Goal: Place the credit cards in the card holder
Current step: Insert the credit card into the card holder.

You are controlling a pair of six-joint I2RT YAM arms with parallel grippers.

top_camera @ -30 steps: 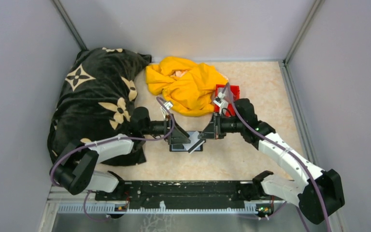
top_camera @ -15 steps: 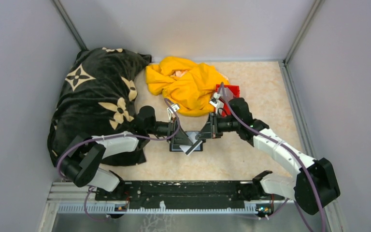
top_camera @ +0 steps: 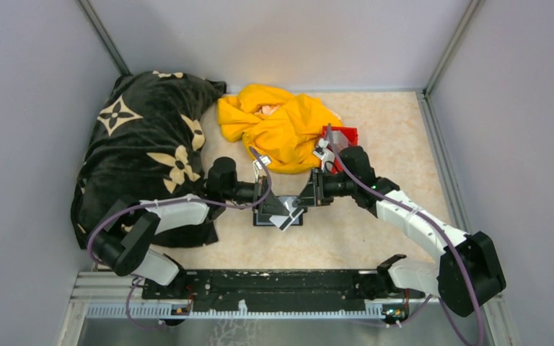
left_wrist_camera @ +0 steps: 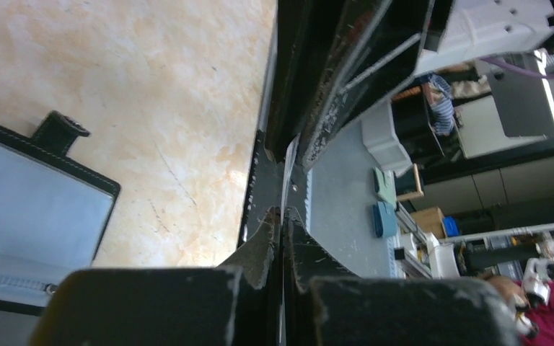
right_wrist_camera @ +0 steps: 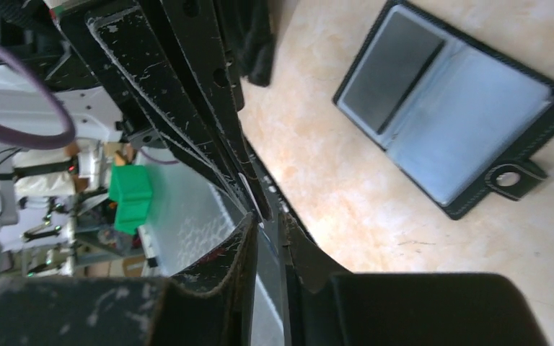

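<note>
Mottled beige table [top_camera: 375, 238] is bearing the stitched black holder [right_wrist_camera: 454, 108], lying open. Left gripper [left_wrist_camera: 281, 216] is pinching a thin silver card [top_camera: 293, 215] over it; right gripper [right_wrist_camera: 267, 223] is showing jaws slightly parted.

Card holder [left_wrist_camera: 36, 216] runs off the left edge — card [left_wrist_camera: 286, 169] shows edge-on only.

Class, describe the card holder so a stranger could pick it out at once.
Find the crumpled yellow cloth at the back of the table. Just nearer than it, lying flat, is the card holder. It alone is small, black-edged and opened out, grey inside, with a snap tab.
</note>
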